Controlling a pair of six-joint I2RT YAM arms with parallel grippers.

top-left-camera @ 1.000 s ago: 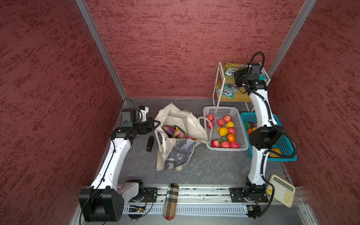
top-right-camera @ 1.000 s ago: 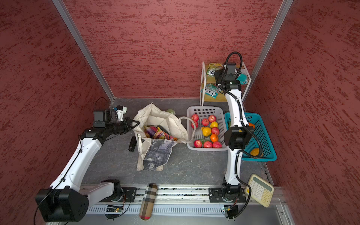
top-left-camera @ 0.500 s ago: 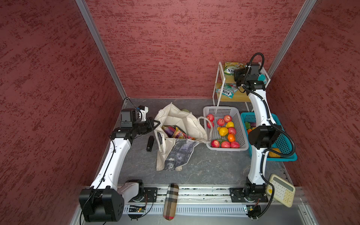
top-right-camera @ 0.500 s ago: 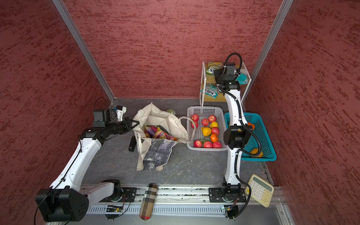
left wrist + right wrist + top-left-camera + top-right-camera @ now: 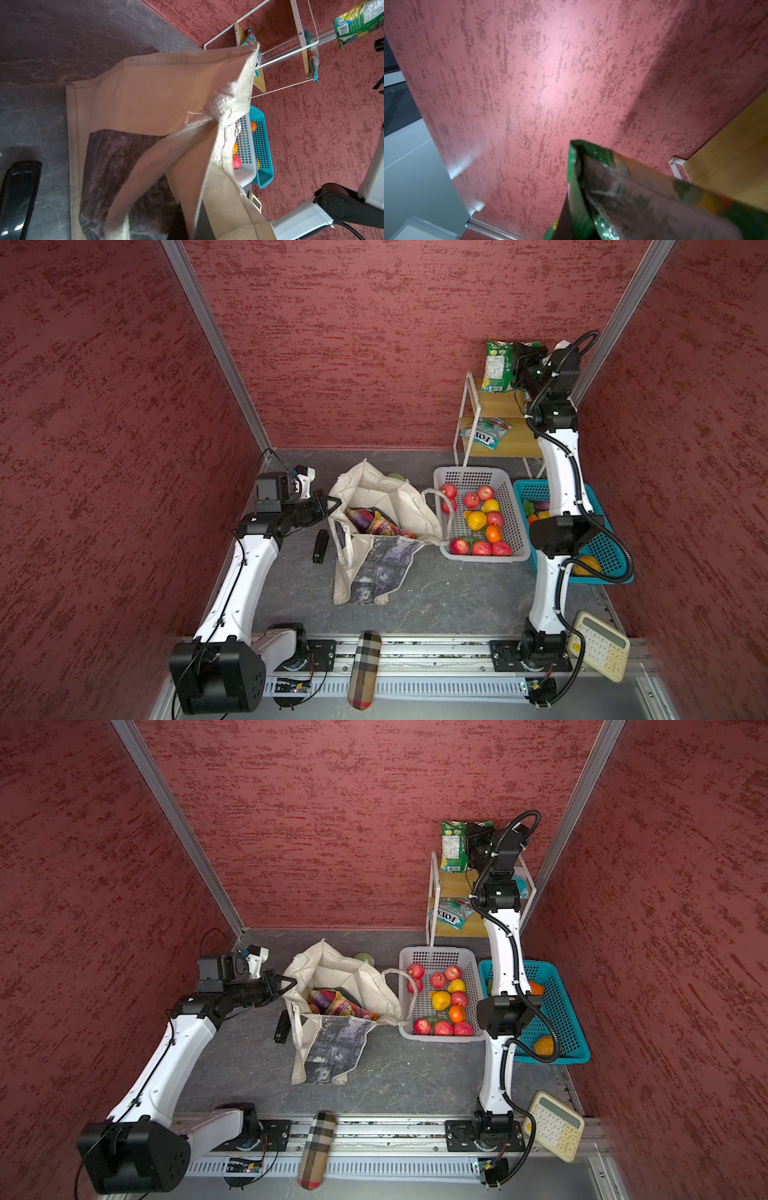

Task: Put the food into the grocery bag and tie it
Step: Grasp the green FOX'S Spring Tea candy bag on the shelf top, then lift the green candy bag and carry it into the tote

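Note:
The grocery bag (image 5: 386,493) (image 5: 345,973) lies slumped open on the floor, with colourful food (image 5: 374,522) (image 5: 332,1000) inside. My left gripper (image 5: 328,504) (image 5: 289,982) is shut on the bag's left rim. In the left wrist view the cream cloth (image 5: 155,93) drapes over the left gripper (image 5: 193,228). My right gripper (image 5: 517,369) (image 5: 471,846) is shut on a green snack packet (image 5: 496,364) (image 5: 452,844), held upright above the rack's top shelf. The packet (image 5: 654,197) shows at the bottom of the right wrist view, clamped in the gripper (image 5: 571,224). A FOX'S packet (image 5: 486,435) lies on the lower shelf.
A white basket (image 5: 441,489) of fruit stands right of the bag, a blue basket (image 5: 602,556) beyond it. The white wire rack (image 5: 469,406) stands at the back right. A black bar (image 5: 321,546) lies left of the bag. A calculator (image 5: 598,645) and plaid case (image 5: 365,668) sit at the front.
My right gripper has shut on the green packet and lifted it up off the top shelf. The left arm and the bag have stayed still.

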